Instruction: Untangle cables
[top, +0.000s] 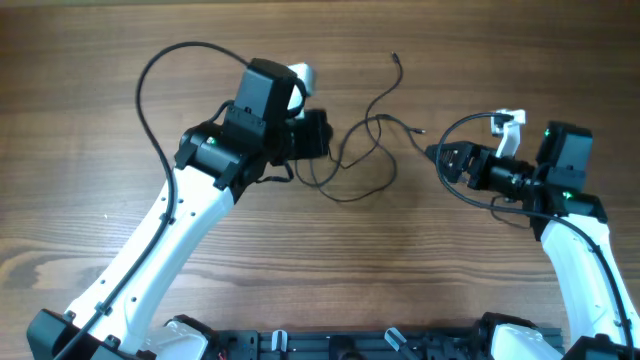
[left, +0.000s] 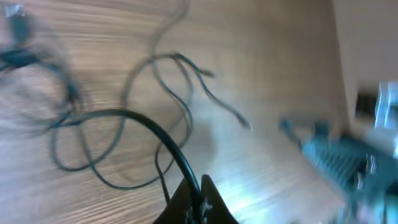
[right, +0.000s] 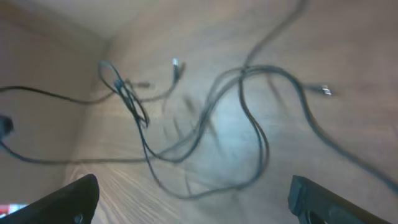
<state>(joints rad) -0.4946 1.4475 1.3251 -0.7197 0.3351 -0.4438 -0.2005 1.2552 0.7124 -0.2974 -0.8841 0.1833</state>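
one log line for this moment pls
left gripper shut on cables | right gripper open, not touching them | cables looped and crossed on wooden table between grippers | untangled: no

1. Cables (top: 378, 121) were black, with silvery tips.
2. Table (top: 300, 270) was mid-brown, with darker streaked wood grain.
3. Left arm (top: 150, 240) and right arm (top: 580, 265) were white, with black joint housings and small green lights.

Overhead evenly lit, sharp; both wrist views motion-blurred, pale glare on table (left: 261, 180)
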